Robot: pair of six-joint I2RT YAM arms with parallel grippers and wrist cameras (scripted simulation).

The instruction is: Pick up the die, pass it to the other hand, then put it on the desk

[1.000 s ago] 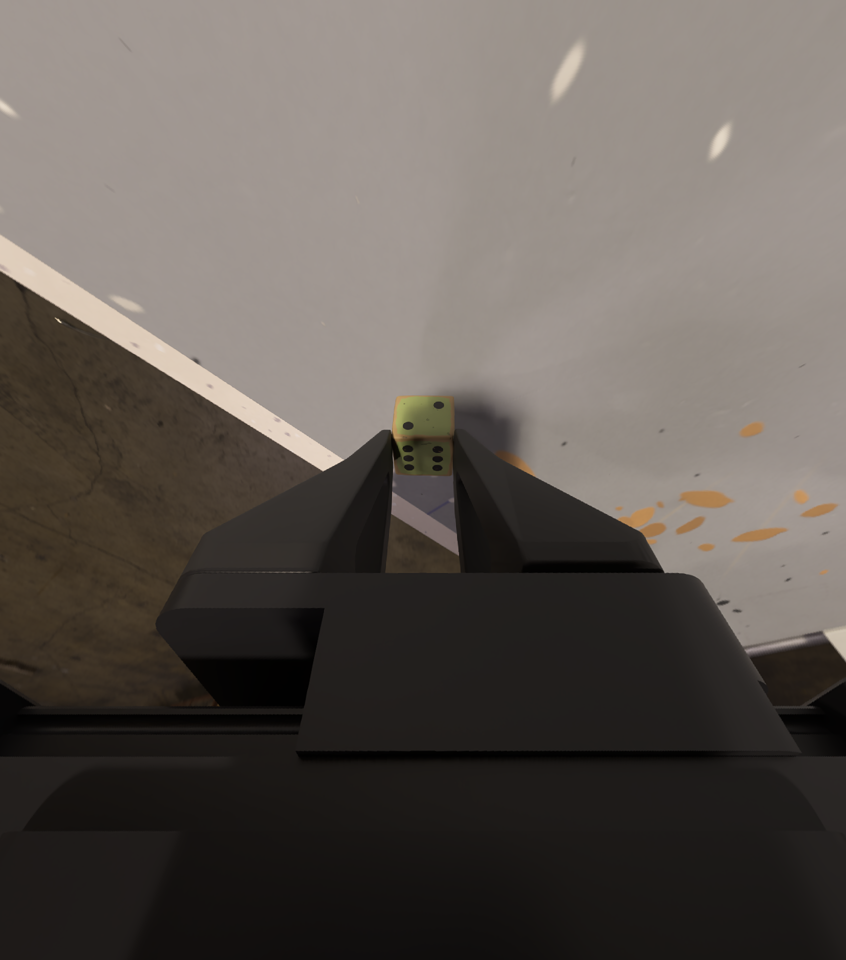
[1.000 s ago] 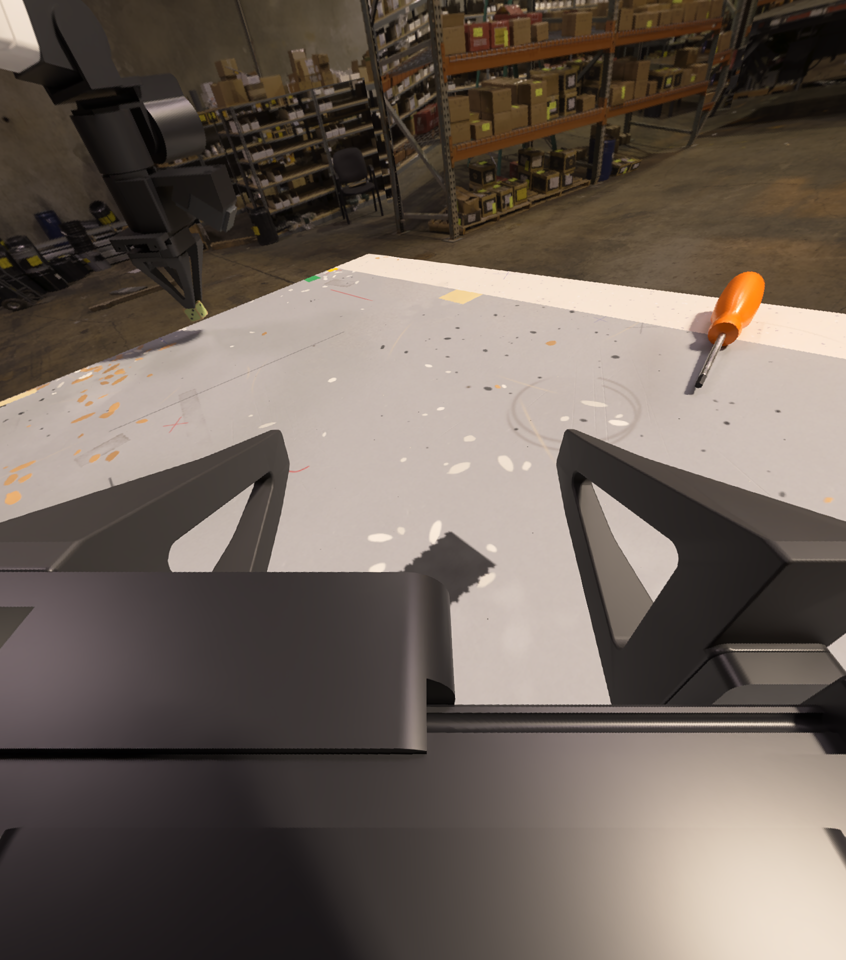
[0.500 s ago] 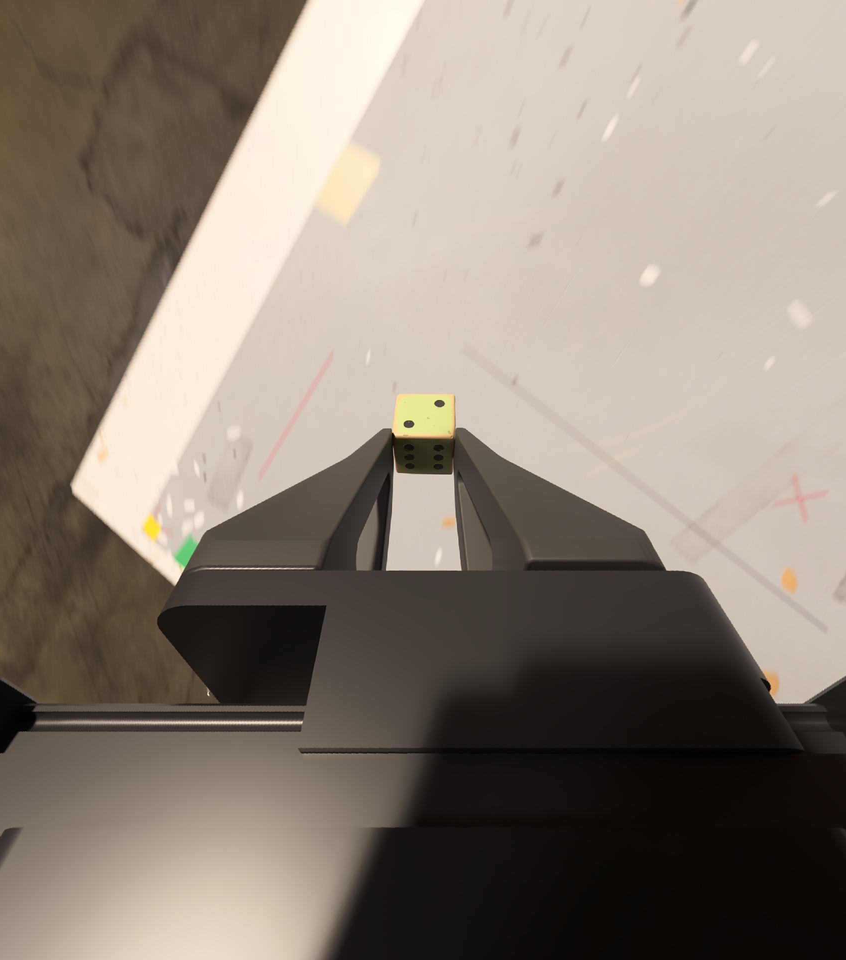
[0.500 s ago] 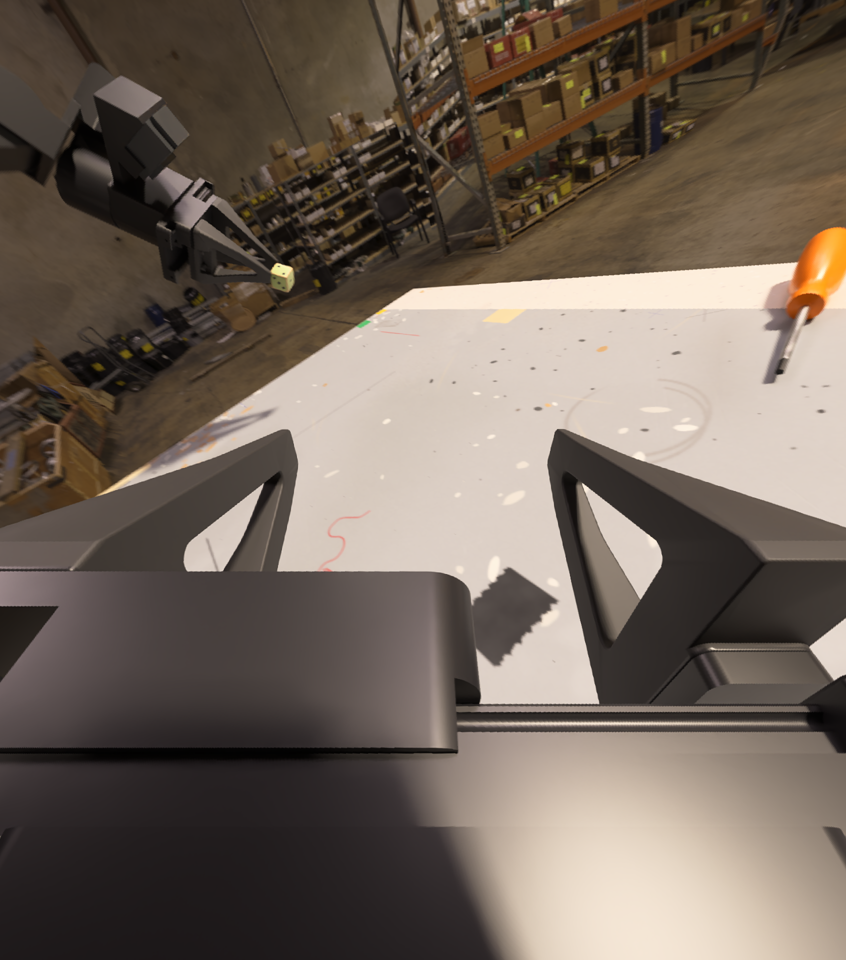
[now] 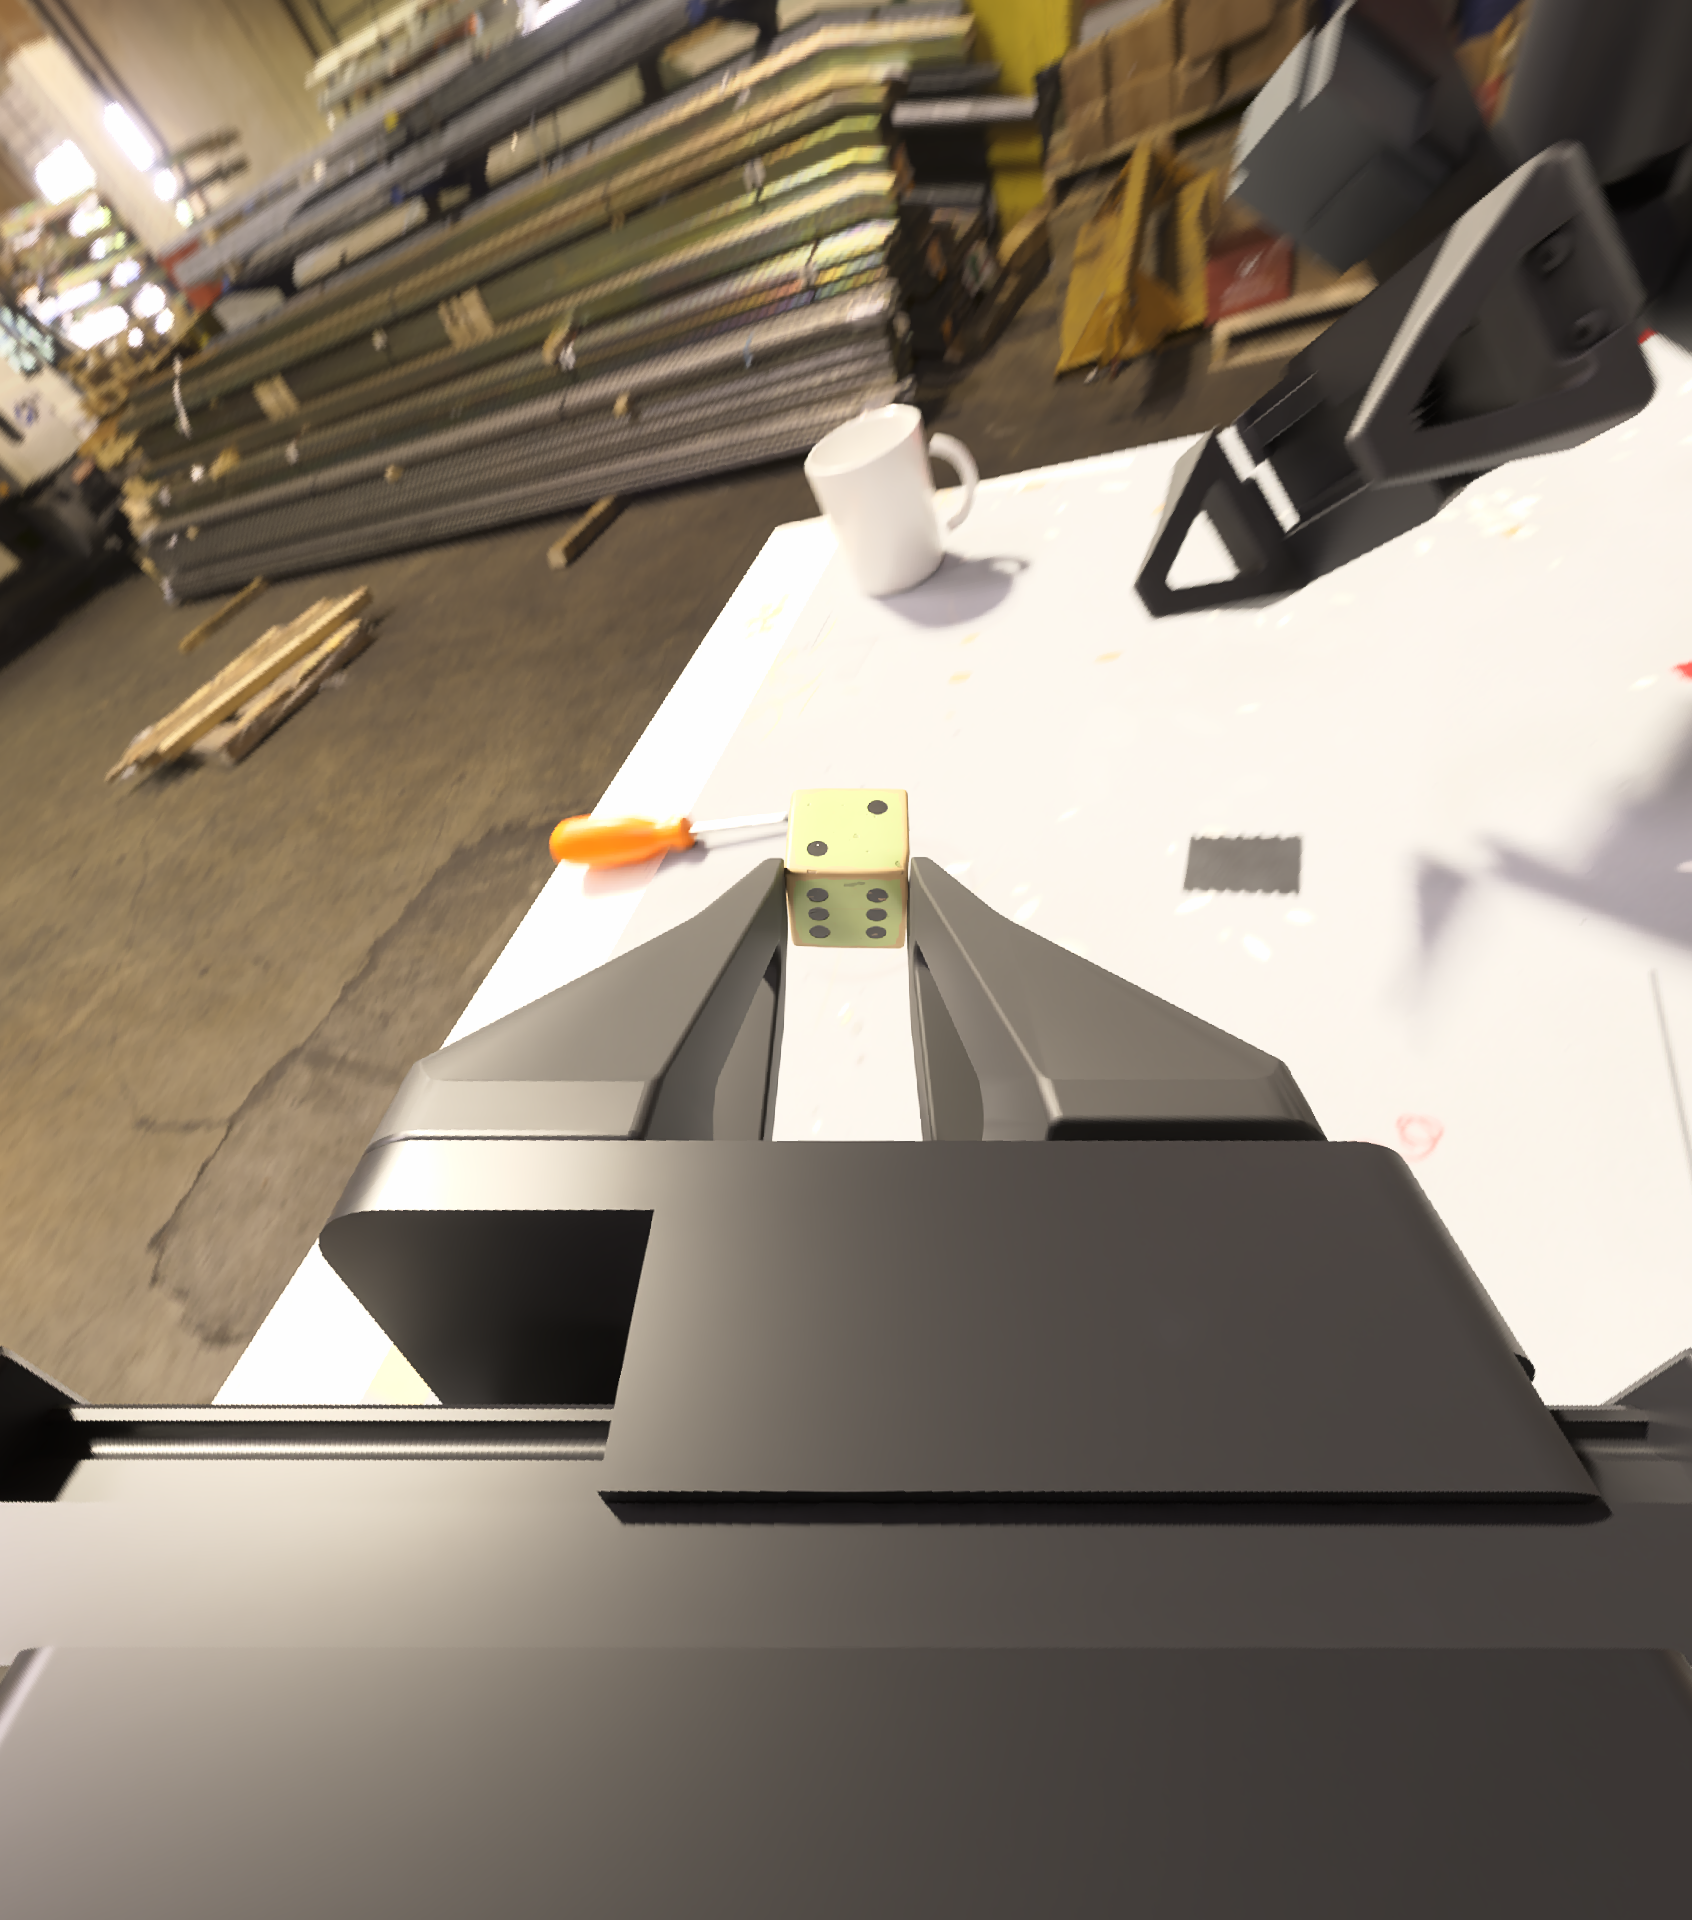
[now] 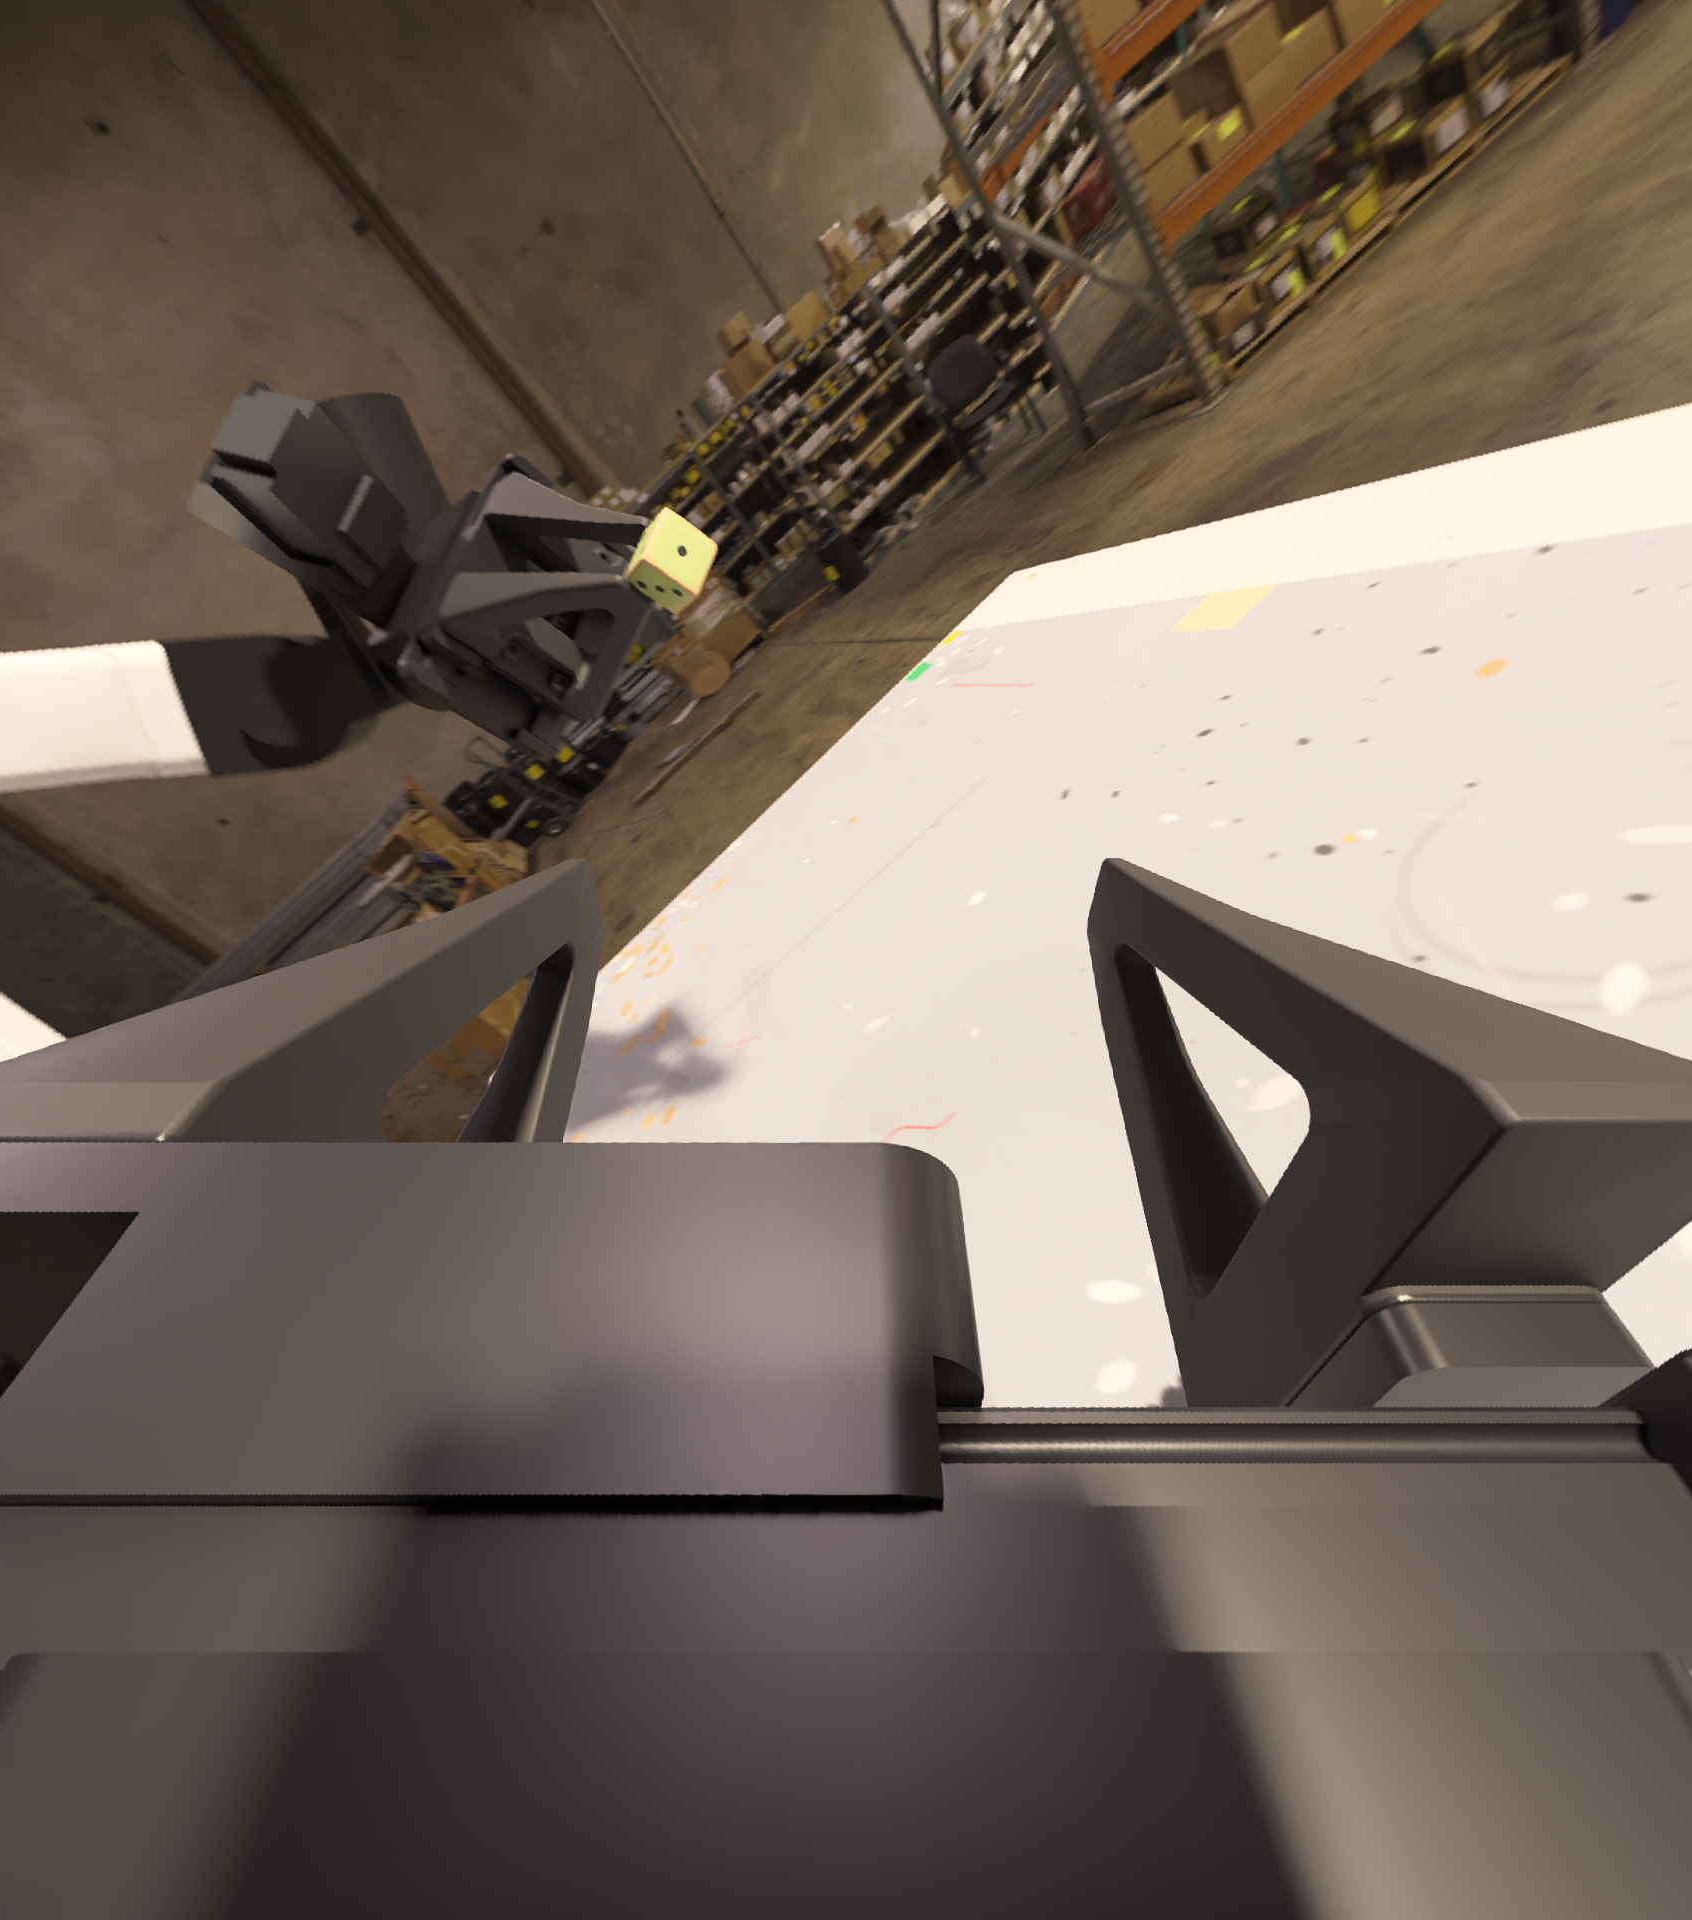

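A pale yellow-green die (image 5: 847, 847) with black pips is clamped between the fingertips of my left gripper (image 5: 847, 888), held in the air above the white desk (image 5: 1237, 1091). In the right wrist view the die (image 6: 673, 561) shows in the left gripper (image 6: 650, 574), high at the upper left, beyond the desk's edge. My right gripper (image 6: 842, 894) is open and empty above the desk (image 6: 1237, 831). It also shows in the left wrist view (image 5: 1195, 520) at the upper right, apart from the die.
An orange-handled screwdriver (image 5: 618, 840) lies near the desk's edge. A white mug (image 5: 883, 509) stands at a far corner. A small black patch (image 5: 1242, 862) lies on the desk. Warehouse floor and shelving (image 6: 1237, 156) surround the desk.
My left gripper has swung round to point across the desk toward the right gripper. The right gripper has tilted toward the left one, still open.
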